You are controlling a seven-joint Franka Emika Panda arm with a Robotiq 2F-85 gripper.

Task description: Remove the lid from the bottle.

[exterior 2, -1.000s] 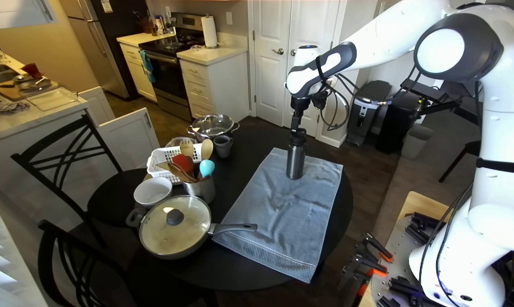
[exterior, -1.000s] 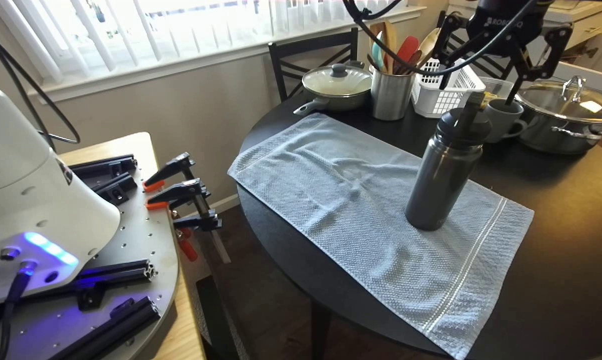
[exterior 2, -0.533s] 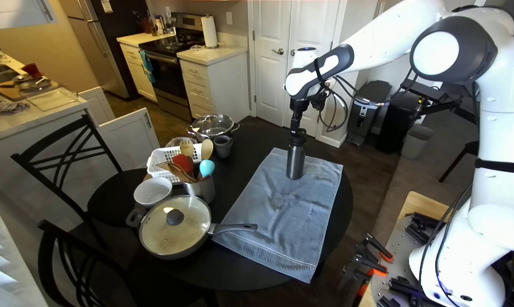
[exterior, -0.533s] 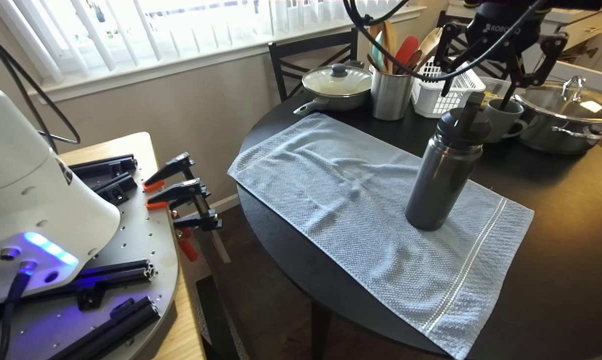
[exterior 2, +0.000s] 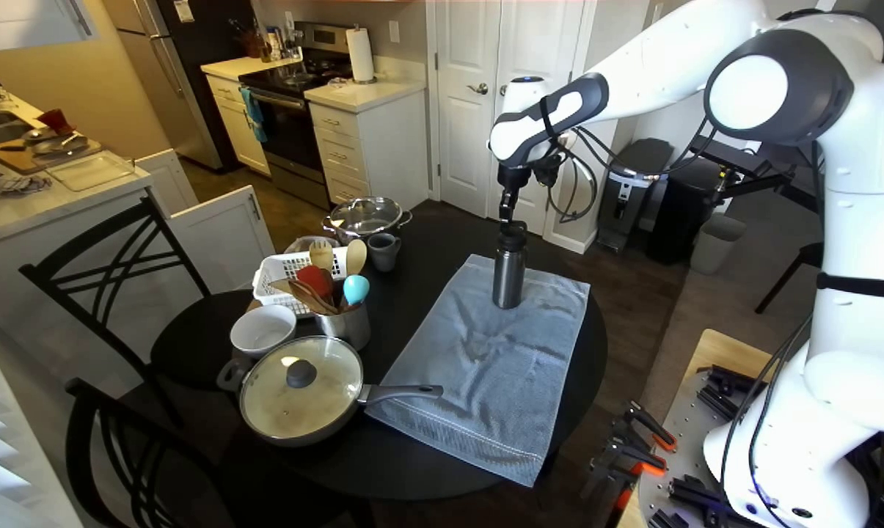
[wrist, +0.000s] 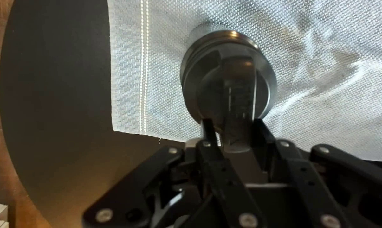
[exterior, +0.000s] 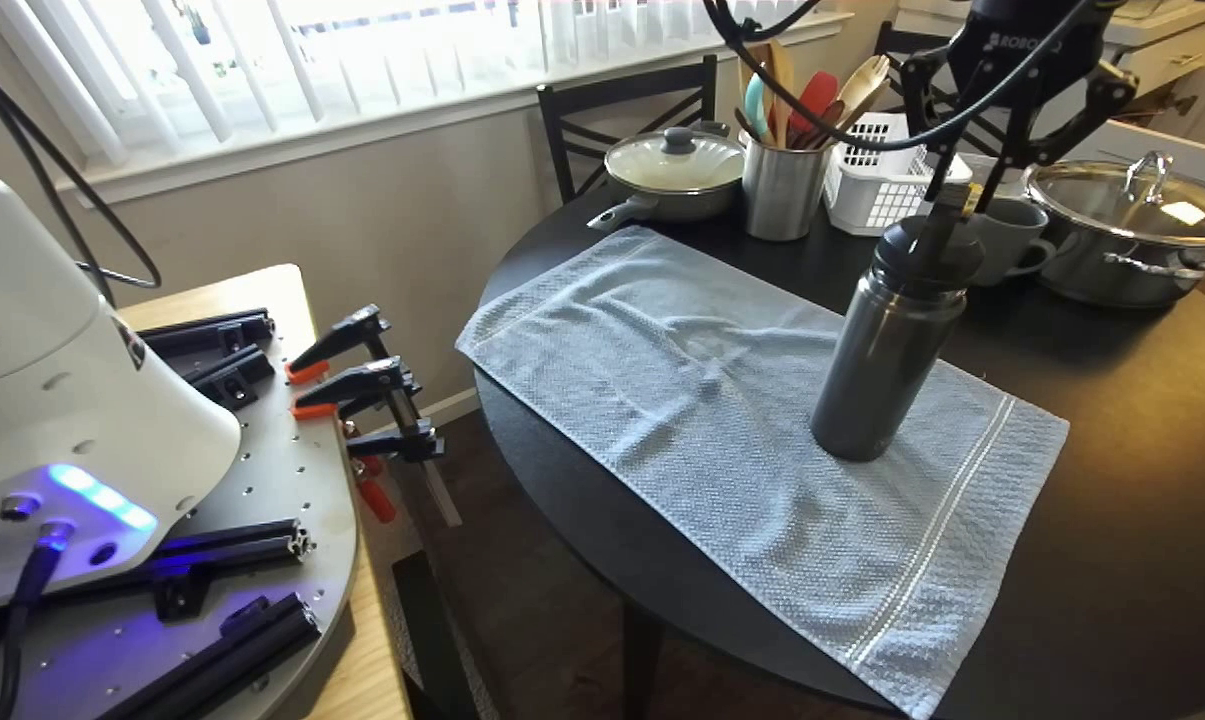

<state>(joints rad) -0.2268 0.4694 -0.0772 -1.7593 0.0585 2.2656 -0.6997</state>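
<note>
The tall dark grey bottle stands upright on the towel, and its black lid sits on top with a raised strap-like handle. My gripper points down from above at that handle. In the wrist view, the gripper has its jaws narrowed, one on each side of the lid's handle. A sliver of towel shows between the left finger and the handle; the right finger lies right against it or very near. The bottle's metal rim shows beneath the lid.
A blue-grey towel lies on the round dark table. Behind the bottle stand a grey mug and a steel pot. A utensil cup, white basket and lidded pan stand farther along.
The gripper's jaws have come together from wide apart to a narrow gap around the lid's handle. The arm has shifted only slightly. Bottle and lid have not moved.
</note>
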